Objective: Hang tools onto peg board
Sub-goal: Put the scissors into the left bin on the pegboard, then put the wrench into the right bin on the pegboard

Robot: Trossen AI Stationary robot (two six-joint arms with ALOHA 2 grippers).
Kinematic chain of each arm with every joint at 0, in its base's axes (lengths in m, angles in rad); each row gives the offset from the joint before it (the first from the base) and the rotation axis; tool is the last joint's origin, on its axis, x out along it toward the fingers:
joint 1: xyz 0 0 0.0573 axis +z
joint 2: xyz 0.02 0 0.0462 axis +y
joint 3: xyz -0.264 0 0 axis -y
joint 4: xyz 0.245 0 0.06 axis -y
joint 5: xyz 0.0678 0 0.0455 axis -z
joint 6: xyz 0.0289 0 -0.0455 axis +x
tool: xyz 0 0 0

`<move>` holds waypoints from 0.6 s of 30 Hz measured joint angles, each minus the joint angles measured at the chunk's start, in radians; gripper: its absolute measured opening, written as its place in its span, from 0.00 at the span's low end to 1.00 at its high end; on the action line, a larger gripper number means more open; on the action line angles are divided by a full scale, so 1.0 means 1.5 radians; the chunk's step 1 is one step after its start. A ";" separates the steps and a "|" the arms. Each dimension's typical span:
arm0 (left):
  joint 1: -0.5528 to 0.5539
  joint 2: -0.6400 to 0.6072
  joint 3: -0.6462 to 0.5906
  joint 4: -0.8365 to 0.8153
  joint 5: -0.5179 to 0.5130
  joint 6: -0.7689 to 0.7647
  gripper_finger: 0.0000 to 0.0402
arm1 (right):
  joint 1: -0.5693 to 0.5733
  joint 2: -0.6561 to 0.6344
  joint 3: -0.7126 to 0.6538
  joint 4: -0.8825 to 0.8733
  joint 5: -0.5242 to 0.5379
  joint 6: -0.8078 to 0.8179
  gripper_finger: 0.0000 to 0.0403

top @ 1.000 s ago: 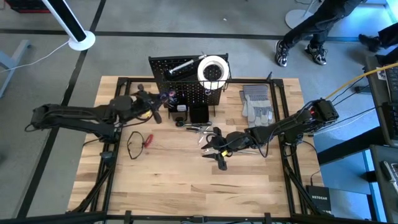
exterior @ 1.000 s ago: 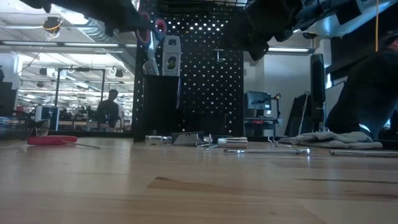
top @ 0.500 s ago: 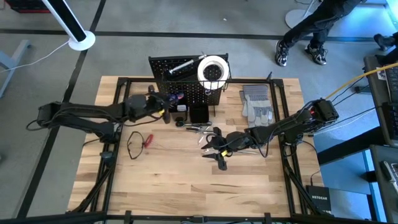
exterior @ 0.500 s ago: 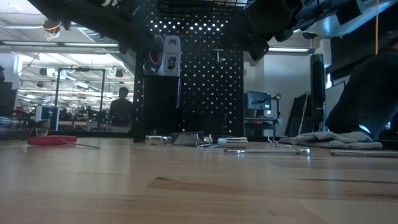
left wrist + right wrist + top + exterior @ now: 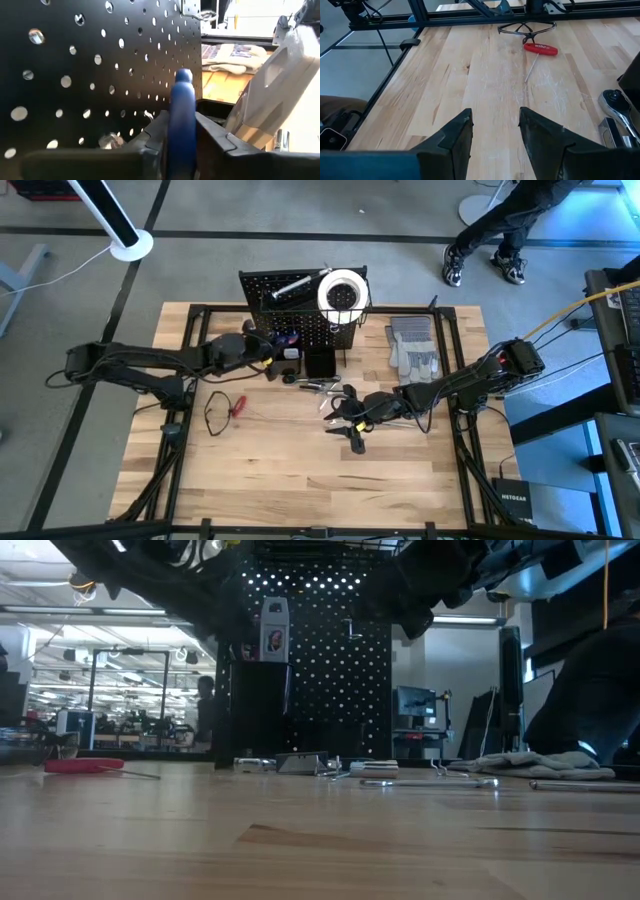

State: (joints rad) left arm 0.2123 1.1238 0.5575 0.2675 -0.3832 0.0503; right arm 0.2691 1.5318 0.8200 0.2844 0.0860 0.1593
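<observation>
The left hand (image 5: 268, 356) has reached the peg board (image 5: 300, 330), blue-handled tool (image 5: 181, 120) between loosening fingers; right hand (image 5: 495, 135) waits open.

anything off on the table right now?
Nothing damaged or spilled. Several metal tools lie loose in front of the peg board, unhung, and a red screwdriver lies beside safety glasses. Left gripper holds a blue-handled tool at the board; right gripper hovers open.

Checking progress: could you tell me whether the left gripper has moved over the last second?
Yes. The left gripper has moved right, closer to the peg board.
</observation>
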 joint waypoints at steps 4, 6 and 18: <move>0.000 -0.020 0.000 -0.019 -0.002 -0.013 0.28 | 0.000 0.000 0.000 -0.004 0.000 0.000 0.41; -0.002 -0.041 0.000 -0.027 -0.003 -0.017 0.35 | 0.000 0.000 0.000 -0.005 0.000 0.001 0.41; -0.100 -0.199 0.144 -0.567 0.001 -0.156 0.50 | 0.000 0.000 0.000 -0.023 0.000 0.001 0.41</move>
State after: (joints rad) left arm 0.0626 0.8260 0.7737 -0.5825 -0.3812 -0.1835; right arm 0.2691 1.5318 0.8196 0.2493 0.0856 0.1600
